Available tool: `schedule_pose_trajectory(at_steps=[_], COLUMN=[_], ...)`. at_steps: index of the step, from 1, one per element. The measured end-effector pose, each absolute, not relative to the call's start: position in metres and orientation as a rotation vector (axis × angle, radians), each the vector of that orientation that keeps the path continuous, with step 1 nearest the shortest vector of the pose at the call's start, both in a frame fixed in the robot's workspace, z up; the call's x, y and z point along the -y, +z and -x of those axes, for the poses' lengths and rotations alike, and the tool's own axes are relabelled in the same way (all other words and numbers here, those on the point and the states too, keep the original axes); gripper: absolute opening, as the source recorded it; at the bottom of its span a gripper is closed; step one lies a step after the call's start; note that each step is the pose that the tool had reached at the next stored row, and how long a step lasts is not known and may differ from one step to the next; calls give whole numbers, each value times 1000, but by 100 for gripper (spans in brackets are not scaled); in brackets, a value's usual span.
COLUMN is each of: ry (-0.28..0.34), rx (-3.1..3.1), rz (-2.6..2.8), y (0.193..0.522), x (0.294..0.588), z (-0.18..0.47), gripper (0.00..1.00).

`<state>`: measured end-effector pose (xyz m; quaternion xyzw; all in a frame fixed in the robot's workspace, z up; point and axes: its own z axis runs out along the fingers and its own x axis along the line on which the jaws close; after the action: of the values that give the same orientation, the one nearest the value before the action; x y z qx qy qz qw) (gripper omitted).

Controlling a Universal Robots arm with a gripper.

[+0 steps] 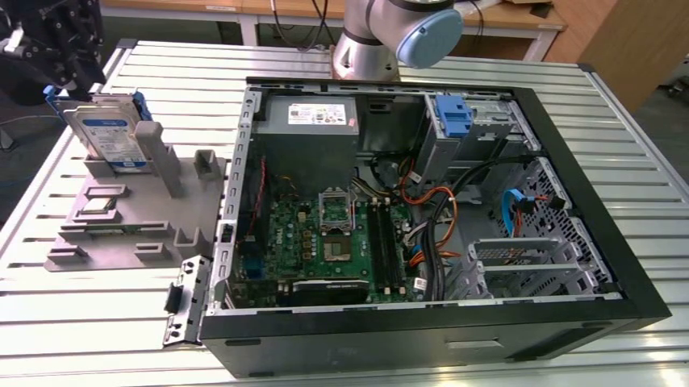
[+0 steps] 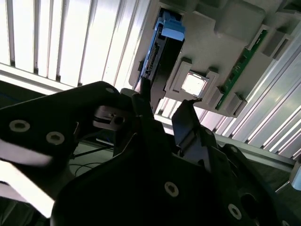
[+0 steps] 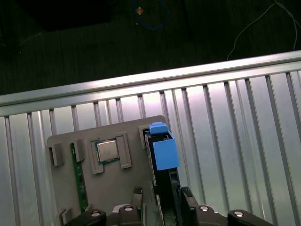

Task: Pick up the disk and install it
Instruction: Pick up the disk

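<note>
Okay, exterior view: slatted metal table (image 1: 603, 113), wooden desks (image 1: 517, 20) behind. The open computer case (image 1: 431, 334) holds a motherboard (image 1: 334, 242). A grey tray (image 1: 119, 226) beside it holds the disk (image 1: 108, 137) upright in a slot, with the claw (image 1: 64, 72) just above; its tips are hard to make out. Second wrist view: fingers (image 2: 186, 117) apart, disk (image 2: 157, 47) beyond the gap. First wrist view: fingers (image 3: 186, 195) either side of the disk (image 3: 163, 150), contact unclear; chip (image 3: 107, 150) in a tray pocket; dark floor (image 3: 94, 42) past the table.

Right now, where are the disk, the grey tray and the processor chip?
the disk (image 1: 111, 139): exterior view, its label.
the grey tray (image 1: 140, 216): exterior view, bare base.
the processor chip (image 3: 107, 150): first wrist view, metal top.
</note>
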<state>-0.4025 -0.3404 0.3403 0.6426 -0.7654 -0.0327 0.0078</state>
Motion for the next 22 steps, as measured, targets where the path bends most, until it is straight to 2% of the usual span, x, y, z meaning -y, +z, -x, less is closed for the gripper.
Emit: schedule_pose_trajectory(at_steps=[2, 3, 4, 6, 7, 22], ry=[-102, -102, -102, -102, -102, -102], rx=[2393, 2393, 2393, 2393, 2393, 2352], rz=[-2009, -2009, -2009, -2009, -2009, -2055], y=[340, 340, 340, 340, 341, 325], x=[340, 340, 340, 340, 340, 340], z=[402, 402, 402, 402, 402, 403], gripper=[53, 53, 58, 58, 65, 65])
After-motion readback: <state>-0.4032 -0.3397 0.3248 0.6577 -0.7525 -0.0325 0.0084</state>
